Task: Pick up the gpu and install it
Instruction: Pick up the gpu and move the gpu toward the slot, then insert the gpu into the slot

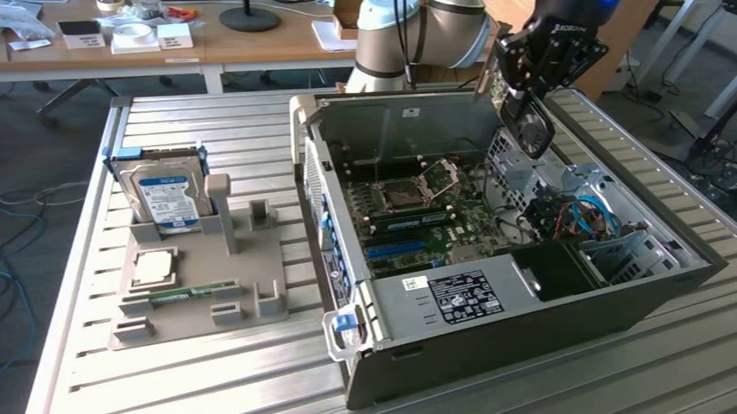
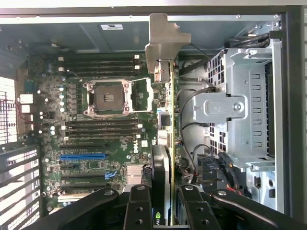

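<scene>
In the exterior view the gripper is hanging over the far side of the open computer case. Its fingers are clamping narrowly on the gpu, which is hanging upright and, as far as I can judge, not touching the motherboard. Toward the exterior view's left, on the slatted table, a grey fixture is carrying a hard drive and a small memory stick, well apart from the work.

In the wrist view the gpu is showing edge-on as a slim strip between the 2 fingers, with its metal bracket pointing toward the case wall. The drive cage is standing near it, and loose cables are running just beside the card. The blue slot is lying well apart from it.

Risks, as I am judging them:
- The card's edge is not lining up with any slot, so it could come down on board components.
- The cables could snag it.
- The bracket could catch the wall.
- The thin grip could be letting the card tilt
</scene>
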Robot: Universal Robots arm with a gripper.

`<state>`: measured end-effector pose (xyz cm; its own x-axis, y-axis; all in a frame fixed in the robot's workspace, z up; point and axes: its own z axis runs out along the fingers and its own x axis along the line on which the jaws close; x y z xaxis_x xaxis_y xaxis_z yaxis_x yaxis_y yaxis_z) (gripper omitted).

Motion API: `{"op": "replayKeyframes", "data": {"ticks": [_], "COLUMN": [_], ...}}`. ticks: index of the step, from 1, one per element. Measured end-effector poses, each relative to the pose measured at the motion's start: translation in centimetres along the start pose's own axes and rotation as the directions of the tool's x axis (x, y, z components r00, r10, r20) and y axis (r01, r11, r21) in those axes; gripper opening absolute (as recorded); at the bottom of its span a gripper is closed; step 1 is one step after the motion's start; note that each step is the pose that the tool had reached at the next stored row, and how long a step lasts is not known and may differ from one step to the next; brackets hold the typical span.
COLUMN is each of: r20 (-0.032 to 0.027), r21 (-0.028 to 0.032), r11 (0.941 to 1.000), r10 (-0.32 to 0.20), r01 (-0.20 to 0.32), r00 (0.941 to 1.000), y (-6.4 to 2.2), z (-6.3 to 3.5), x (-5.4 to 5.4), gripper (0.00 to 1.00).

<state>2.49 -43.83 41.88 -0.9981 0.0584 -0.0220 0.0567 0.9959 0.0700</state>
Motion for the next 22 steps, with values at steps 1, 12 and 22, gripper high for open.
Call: {"op": "replayKeyframes", "data": {"ticks": [1, 12, 22], "r20": [0.0000, 0.0000, -0.0043], "r21": [0.0000, 0.0000, -0.0015], "r11": [1.0000, 1.0000, 0.9982], "r10": [0.000, 0.000, -0.061], "r01": [0.000, 0.000, 0.061], "r00": [1.0000, 1.0000, 0.9981], "y": [0.01, 0.00, 0.00], "z": [0.00, 0.00, 0.01], "x": [-0.08, -0.09, -0.05], "gripper": [0.27, 0.27, 0.27]}}
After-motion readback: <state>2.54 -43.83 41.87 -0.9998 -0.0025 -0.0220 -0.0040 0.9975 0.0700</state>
